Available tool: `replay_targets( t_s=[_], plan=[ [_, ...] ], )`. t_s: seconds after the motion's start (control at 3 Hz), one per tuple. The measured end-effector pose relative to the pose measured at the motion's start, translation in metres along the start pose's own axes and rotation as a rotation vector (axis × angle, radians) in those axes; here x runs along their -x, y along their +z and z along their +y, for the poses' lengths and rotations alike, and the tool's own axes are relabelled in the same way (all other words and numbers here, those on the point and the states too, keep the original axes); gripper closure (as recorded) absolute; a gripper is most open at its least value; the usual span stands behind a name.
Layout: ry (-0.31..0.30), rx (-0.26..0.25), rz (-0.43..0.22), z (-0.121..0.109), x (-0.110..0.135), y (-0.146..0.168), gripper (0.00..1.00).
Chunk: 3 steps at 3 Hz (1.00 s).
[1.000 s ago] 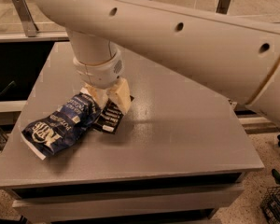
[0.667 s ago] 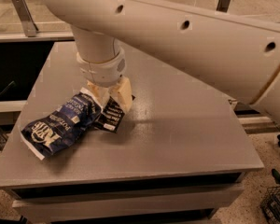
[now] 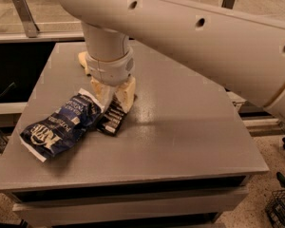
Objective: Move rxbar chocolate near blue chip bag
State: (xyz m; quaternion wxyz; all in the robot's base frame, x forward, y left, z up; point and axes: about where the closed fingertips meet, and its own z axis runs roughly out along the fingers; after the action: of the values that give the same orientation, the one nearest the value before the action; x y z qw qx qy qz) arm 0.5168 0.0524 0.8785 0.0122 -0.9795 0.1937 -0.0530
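The rxbar chocolate (image 3: 111,120), a small black wrapper with white text lines, is tilted, its far end raised off the grey table (image 3: 190,127). Its left edge touches the blue chip bag (image 3: 61,127), a large crinkled dark blue bag with white lettering at the table's front left. My gripper (image 3: 115,98) hangs straight down from the big white arm, at the bar's far end. Its two cream fingers (image 3: 126,92) stand apart, and the bar's far end is still up between them.
A pale yellow sponge (image 3: 82,61) peeks out behind the wrist at the table's back left. The white arm (image 3: 194,27) spans the upper view. A metal rail (image 3: 26,15) stands beyond the table. The floor and a wire basket (image 3: 280,208) are at lower right.
The gripper has risen slightly and the arm has shifted, uncovering the sponge behind the wrist. The rxbar and chip bag stay where they were.
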Motion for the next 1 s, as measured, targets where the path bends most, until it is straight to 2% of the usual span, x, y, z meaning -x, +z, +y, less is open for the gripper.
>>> replay_targets(
  t_s=[0.33, 0.67, 1.0],
  plan=[
    [0.002, -0.003, -0.003, 0.003, -0.003, 0.0, 0.0],
    [0.008, -0.008, -0.001, 0.004, -0.006, -0.002, 0.0],
    [0.039, -0.026, 0.001, 0.02, -0.023, -0.005, 0.0]
  ],
)
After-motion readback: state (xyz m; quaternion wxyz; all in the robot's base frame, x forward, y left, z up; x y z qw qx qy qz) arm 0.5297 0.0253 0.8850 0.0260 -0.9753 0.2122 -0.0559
